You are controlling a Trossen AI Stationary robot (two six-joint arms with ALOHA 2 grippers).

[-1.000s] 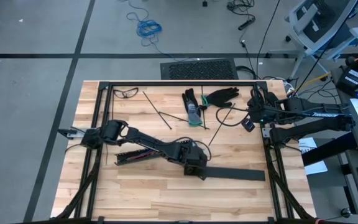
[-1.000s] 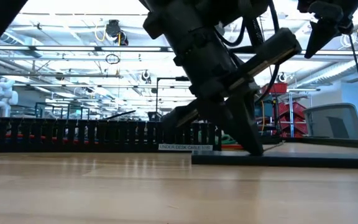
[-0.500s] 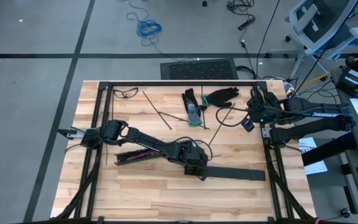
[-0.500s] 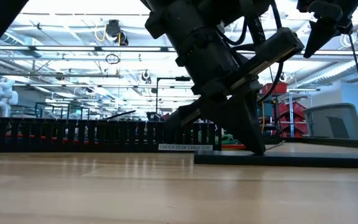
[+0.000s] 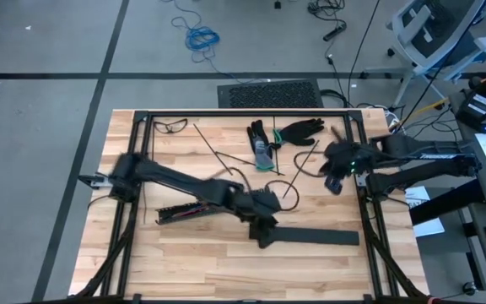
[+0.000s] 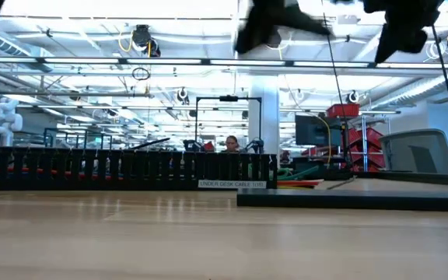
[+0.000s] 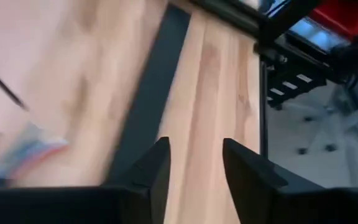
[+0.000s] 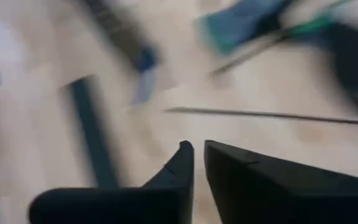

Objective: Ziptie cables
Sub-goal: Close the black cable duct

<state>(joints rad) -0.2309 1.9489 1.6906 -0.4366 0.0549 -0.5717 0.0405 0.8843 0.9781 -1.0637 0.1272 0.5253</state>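
Observation:
The cables (image 5: 265,156) lie in the black slotted rail on the wooden table, left of centre. Zipties, thin dark strips (image 5: 213,149), lie on the wood near the black gloves; one (image 5: 300,169) slants toward my right gripper. My left gripper (image 5: 264,230) hangs blurred above the left end of a flat black bar (image 5: 319,236); in the left wrist view its fingers (image 7: 194,146) stand open with only bare wood between them. My right gripper (image 5: 332,173) is raised at the right edge, its fingers (image 8: 199,146) shut with nothing seen between them.
A long black slotted rail (image 5: 188,212) lies left of centre, running across the low view (image 6: 123,169). Black gloves (image 5: 298,129) and safety glasses (image 5: 171,125) sit near the far edge. A black metal frame (image 5: 243,111) borders the table. Bare wood lies along the near edge.
My left gripper has risen quickly from the flat black bar's left end, rolling as it went; it has gone up to the top of the low view. The bar stays on the table. My right gripper has shifted a little toward the table's middle and tipped.

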